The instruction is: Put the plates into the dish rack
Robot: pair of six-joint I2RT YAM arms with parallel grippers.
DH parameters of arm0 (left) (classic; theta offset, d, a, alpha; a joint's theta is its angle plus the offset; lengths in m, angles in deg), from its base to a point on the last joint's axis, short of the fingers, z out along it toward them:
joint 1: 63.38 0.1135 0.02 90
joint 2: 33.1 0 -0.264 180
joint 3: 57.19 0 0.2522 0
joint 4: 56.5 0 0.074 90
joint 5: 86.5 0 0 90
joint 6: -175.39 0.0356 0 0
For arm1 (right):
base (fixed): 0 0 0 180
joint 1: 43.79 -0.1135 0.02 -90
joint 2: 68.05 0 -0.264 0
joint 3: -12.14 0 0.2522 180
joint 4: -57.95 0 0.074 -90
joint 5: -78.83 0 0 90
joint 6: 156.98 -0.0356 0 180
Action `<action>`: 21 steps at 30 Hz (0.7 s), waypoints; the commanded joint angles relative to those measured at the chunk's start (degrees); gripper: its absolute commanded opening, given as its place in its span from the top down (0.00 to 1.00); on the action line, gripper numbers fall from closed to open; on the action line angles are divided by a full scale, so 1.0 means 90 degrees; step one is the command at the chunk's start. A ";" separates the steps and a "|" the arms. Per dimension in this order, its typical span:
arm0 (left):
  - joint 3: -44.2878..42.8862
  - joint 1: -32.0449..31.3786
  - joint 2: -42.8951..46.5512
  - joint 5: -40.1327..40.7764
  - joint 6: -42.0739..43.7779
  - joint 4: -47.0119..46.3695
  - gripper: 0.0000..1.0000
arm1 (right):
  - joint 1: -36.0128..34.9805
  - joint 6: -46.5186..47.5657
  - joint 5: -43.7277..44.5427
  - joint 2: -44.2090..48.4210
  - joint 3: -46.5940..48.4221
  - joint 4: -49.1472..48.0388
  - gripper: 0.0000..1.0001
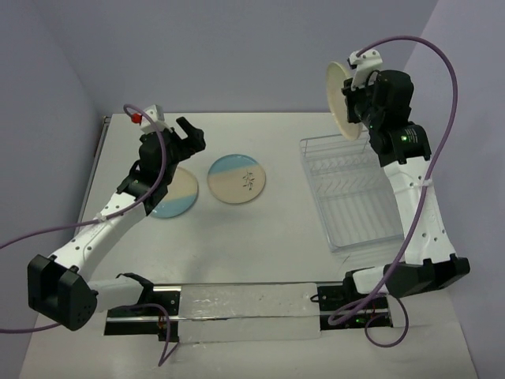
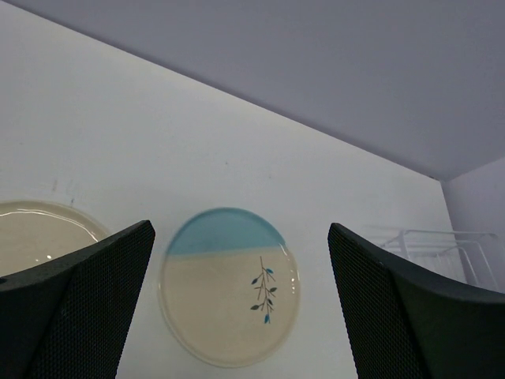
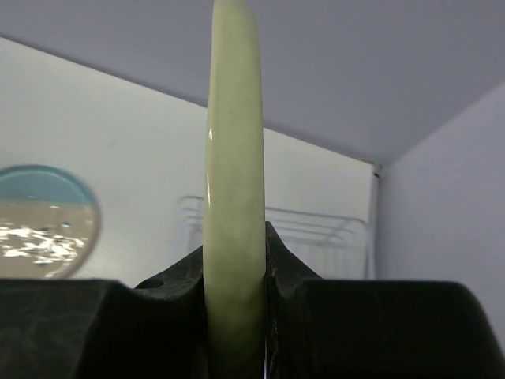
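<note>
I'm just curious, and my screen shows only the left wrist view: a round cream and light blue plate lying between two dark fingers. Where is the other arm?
Observer: Its right gripper is raised near the far end of the clear transparent dish rack, beyond your picture's right side.
Visitor: Is it holding anything?
Observer: Yes, it is shut on a round pale green plate, held on edge.

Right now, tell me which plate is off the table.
The pale green plate, clamped upright on edge in the right gripper; the two part-blue plates lie flat on the table.
</note>
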 commanded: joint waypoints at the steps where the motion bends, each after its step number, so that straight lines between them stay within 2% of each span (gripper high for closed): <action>1: 0.0223 0.0137 -0.0125 0.0172 0.0098 -0.0501 0.01 | 0.0610 0.0874 0.0768 -0.0186 0.0322 -0.0097 1.00; 4: 0.0567 0.0227 -0.0282 0.0315 0.0021 -0.0550 0.01 | 0.1151 0.1461 0.0746 -0.0310 0.0051 -0.0068 1.00; 11: 0.0649 0.0313 -0.0691 0.0729 0.0157 -0.0119 0.01 | 0.1790 0.2148 0.0966 -0.0270 -0.0440 0.0012 1.00; 21: 0.0360 0.0382 -0.1064 0.0575 0.0095 0.0274 0.01 | 0.2188 0.1914 0.0521 -0.1032 -0.0751 0.0019 1.00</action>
